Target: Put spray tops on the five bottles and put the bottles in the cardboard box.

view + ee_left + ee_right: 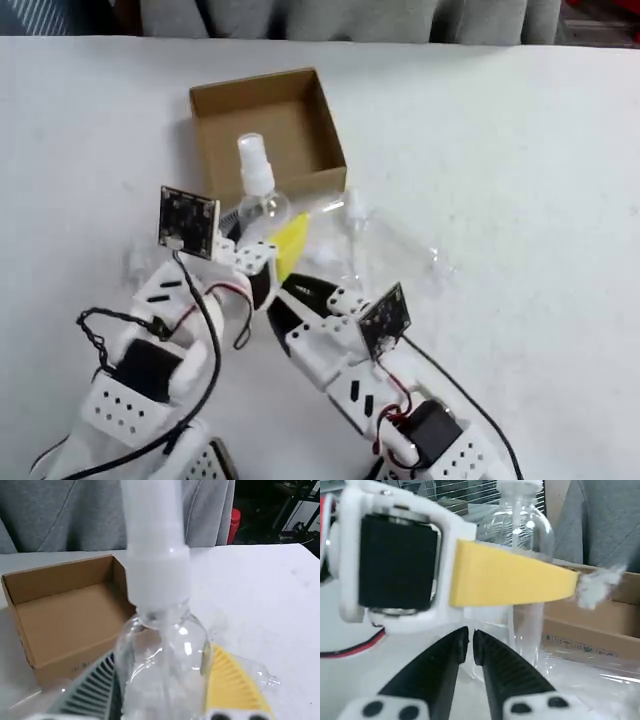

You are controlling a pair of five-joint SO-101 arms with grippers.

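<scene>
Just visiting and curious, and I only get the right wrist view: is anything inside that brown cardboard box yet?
Observer: No, the high view shows the brown cardboard box empty.
Operator: Does the clear plastic bottle behind that yellow finger have its top on?
Observer: Yes, a white spray top sits on its neck.
Operator: What holds it?
Observer: The left gripper, with a grey finger opposite the yellow one.
</scene>
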